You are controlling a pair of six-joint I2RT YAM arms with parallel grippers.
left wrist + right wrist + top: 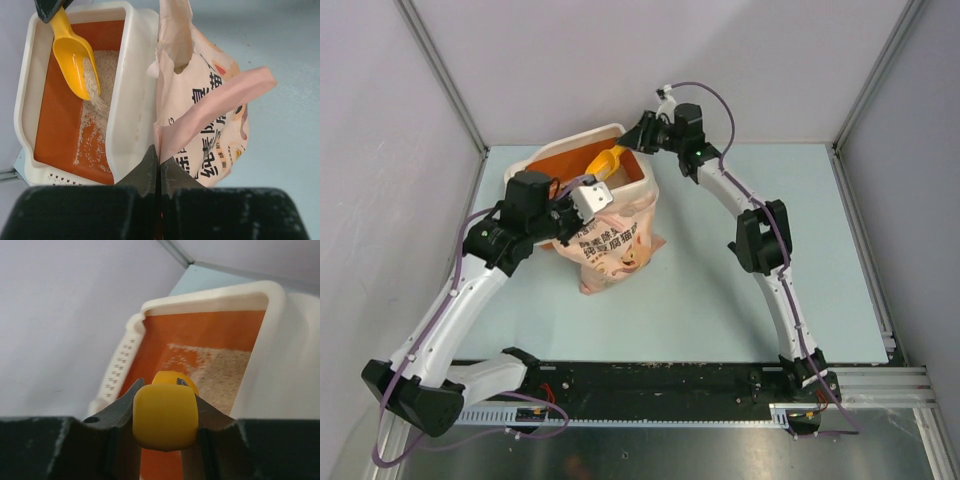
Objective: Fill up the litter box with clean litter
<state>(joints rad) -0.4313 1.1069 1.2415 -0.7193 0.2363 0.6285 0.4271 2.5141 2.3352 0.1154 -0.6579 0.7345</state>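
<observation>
Right gripper (162, 390) clenched on the blunt yellow plastic handle of the scoop (72, 55), which tilts bowl-down over the litter box (136, 75). Fine beige clean litter (106, 65) slides off its lip onto the smooth orange floor. Left gripper (159, 165) pinches the glossy pink edge of the printed litter bag (210, 100), which is slumped against the box's cream outer wall.

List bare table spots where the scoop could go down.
Widest: table between bag and right arm. Also the strip from that arm to the right rail, and the near band this side of the bag. Crowded: far-left corner, litter box, scoop, bag bunched.
</observation>
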